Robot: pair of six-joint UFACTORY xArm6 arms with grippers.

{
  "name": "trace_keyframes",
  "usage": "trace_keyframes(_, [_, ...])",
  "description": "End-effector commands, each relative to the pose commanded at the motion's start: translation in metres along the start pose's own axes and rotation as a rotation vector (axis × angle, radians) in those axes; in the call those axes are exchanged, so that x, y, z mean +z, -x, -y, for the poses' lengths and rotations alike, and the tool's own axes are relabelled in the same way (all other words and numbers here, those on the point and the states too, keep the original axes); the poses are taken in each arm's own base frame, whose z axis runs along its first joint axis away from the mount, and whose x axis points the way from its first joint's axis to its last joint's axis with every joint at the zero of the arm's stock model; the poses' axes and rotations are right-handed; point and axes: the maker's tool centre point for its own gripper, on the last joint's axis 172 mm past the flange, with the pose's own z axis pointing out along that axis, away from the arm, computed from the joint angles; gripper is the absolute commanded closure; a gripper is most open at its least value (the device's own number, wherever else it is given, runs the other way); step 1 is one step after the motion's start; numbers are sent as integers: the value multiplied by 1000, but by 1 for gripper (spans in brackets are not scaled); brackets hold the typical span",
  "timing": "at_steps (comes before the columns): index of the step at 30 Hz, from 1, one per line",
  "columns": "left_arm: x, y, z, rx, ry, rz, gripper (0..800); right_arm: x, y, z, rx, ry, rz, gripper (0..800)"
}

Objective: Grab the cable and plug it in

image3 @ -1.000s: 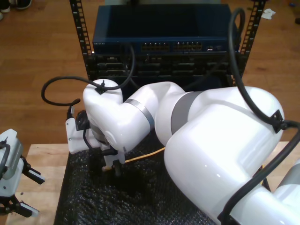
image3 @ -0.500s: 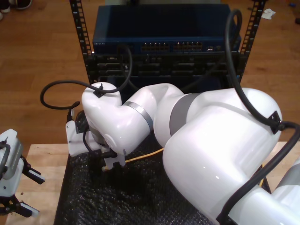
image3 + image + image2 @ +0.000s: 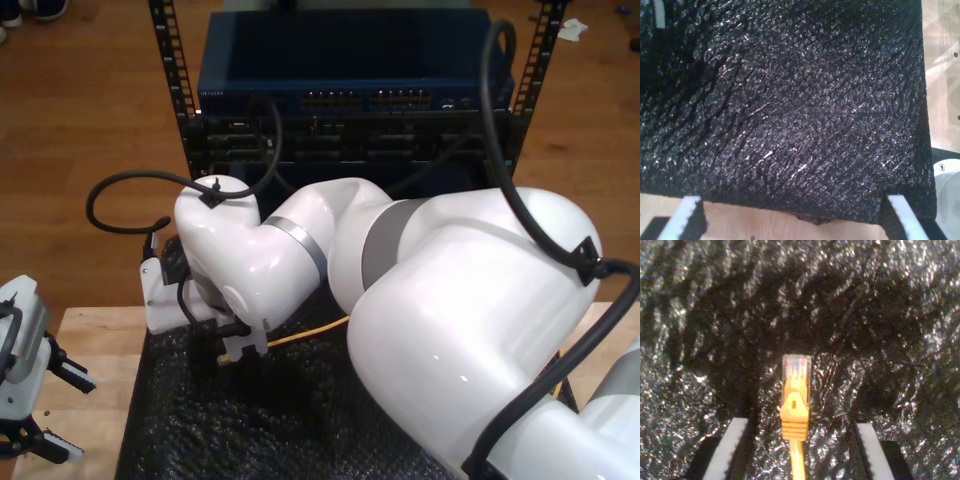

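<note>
The cable's clear plug point(image 3: 796, 371) and orange boot lie on the black mat, pointing away from the second wrist camera. My second gripper point(image 3: 800, 424) is open, with one white finger pad point(image 3: 727, 450) on each side of the boot and a gap to each. In the exterior view my second gripper point(image 3: 228, 358) is low over the mat, and the yellow cable point(image 3: 312, 329) trails from it toward that view's right, under the white arm. My first gripper point(image 3: 68, 412) stands open at the exterior view's lower left, its fingers point(image 3: 687, 220) holding nothing above the mat's edge.
A blue network switch point(image 3: 350, 95) with rows of ports sits in a black rack point(image 3: 180, 90) at the back. The black bubble mat point(image 3: 190, 430) covers a wooden table point(image 3: 95, 340). Thick black arm cables point(image 3: 120, 190) loop above the mat.
My second gripper has sunk slightly toward the mat and now covers the cable's tip in the exterior view. My first gripper has stayed put.
</note>
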Motion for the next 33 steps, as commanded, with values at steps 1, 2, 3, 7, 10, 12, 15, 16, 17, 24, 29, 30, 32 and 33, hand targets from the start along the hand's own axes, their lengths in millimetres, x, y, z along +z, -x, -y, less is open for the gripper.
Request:
trace_keyframes(1, [0,0,0,-1,1,-1,0,0,0,0,0,0,0,333])
trace_keyframes(2, [0,0,0,-1,1,-1,0,-2,-1,-1,-3,3,-2,335])
trace_keyframes(3, [1,0,0,-1,2,-1,0,-2,-1,-1,-3,3,-2,336])
trace_keyframes(7, [1,0,0,-1,2,-1,0,-2,-1,-1,-4,5,-2,368])
trace_keyframes(10, [1,0,0,-1,2,-1,0,-3,-5,1,-14,6,-1,398])
trace_keyframes(12, [1,0,0,-1,2,-1,0,-2,-6,2,-16,4,-1,404])
trace_keyframes(15, [1,0,0,0,2,-1,0,-3,-6,2,-17,6,-1,434])
trace_keyframes(16, [1,0,0,-1,2,-1,0,-3,-6,2,-17,6,-1,434])
trace_keyframes(17, [1,0,0,-1,2,-1,0,-3,-6,2,-17,6,-1,434])
trace_keyframes(24, [1,0,0,-1,2,-1,0,-1,-3,1,-34,10,10,434])
trace_keyframes(29, [1,0,0,0,2,-1,0,-2,-2,1,-41,13,15,434])
trace_keyframes(30, [1,0,0,0,2,-1,0,-2,-2,0,-42,14,16,434])
trace_keyframes(32, [1,0,0,0,2,-1,0,-1,-1,1,-42,13,17,436])
trace_keyframes(33, [1,0,0,0,2,-1,0,-1,-1,1,-42,13,17,442])
